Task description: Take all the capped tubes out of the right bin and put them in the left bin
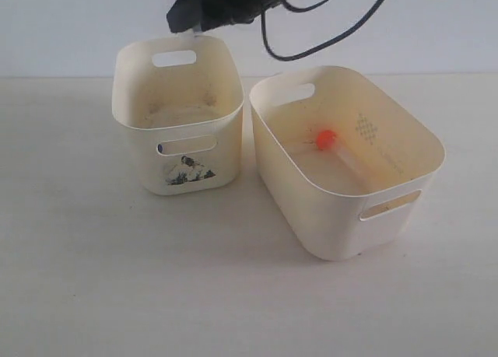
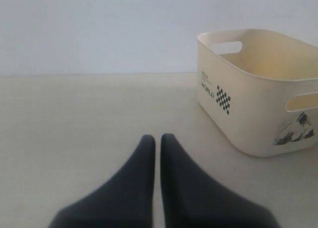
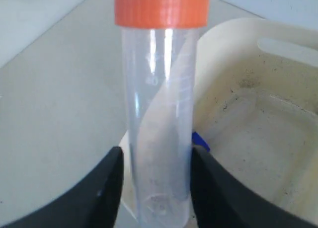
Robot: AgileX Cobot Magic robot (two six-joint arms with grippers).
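My right gripper point(image 3: 156, 151) hangs over the back rim of the left bin point(image 1: 177, 151), the narrower one with the picture sticker. An orange-capped clear tube point(image 3: 159, 89) stands upright between its fingers. One finger touches the tube and a thin gap shows at the other, so the jaws stand slightly open. A patch of blue point(image 3: 199, 138) shows behind the tube inside that bin point(image 3: 223, 39). Another orange-capped tube point(image 1: 327, 138) lies on the floor of the right bin point(image 1: 389, 124). My left gripper point(image 2: 158, 137) is shut and empty over the table, beside the left bin point(image 2: 248, 118).
The two bins stand side by side with a narrow gap between them. A black cable point(image 1: 311, 46) loops down from the right arm point(image 1: 210, 7) above the bins. Bare table point(image 1: 117, 279) lies in front and to the left.
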